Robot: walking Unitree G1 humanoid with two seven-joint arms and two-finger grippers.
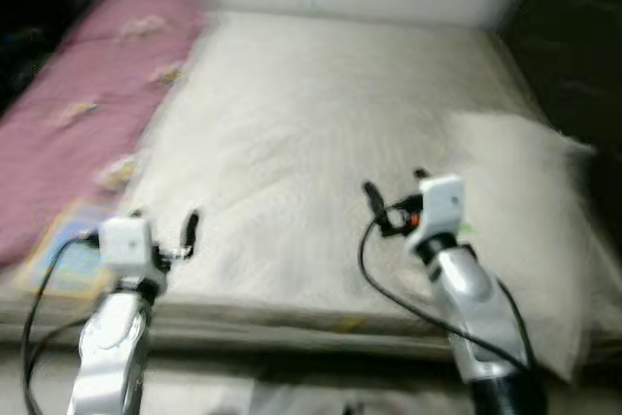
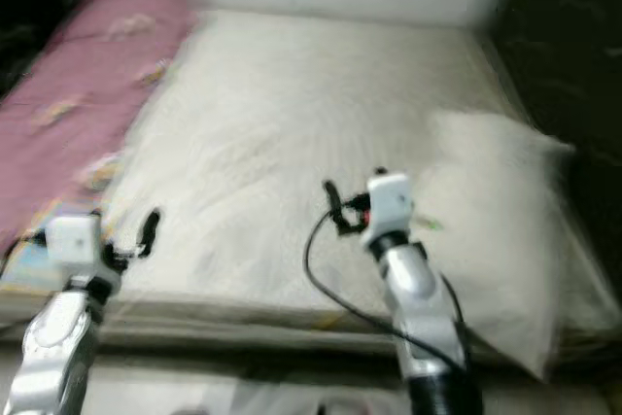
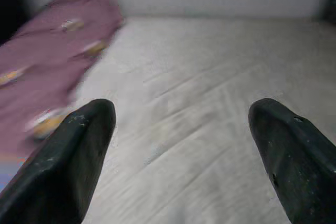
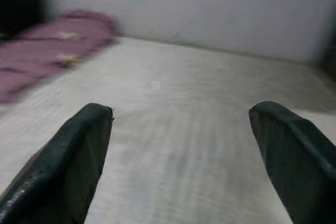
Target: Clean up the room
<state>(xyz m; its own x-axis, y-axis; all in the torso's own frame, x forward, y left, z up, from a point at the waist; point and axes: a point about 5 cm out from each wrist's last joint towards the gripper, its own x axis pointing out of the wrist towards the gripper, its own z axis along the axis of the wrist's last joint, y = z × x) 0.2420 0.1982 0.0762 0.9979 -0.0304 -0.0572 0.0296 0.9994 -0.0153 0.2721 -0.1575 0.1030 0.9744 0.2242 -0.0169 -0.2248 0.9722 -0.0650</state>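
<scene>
We stand at the foot of the bed (image 1: 321, 133), both arms raised over its near edge. Left gripper (image 1: 165, 230) at 8 o'clock and right gripper (image 1: 394, 203) at 5 o'clock are both spread wide, empty. Likely poised to straighten bedding (frames blurred). White pillow (image 1: 520, 240), soft and plump, at 4 o'clock beside the right gripper. Pink patterned blanket (image 1: 87, 104), limp, along 10 o'clock.

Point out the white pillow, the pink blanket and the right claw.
white pillow (image 1: 525, 211), left eye view, on the middle of its top face.
pink blanket (image 1: 92, 94), left eye view, on the middle of its folded length.
right claw (image 1: 396, 193), left eye view, midway between its two black fingertips.
</scene>
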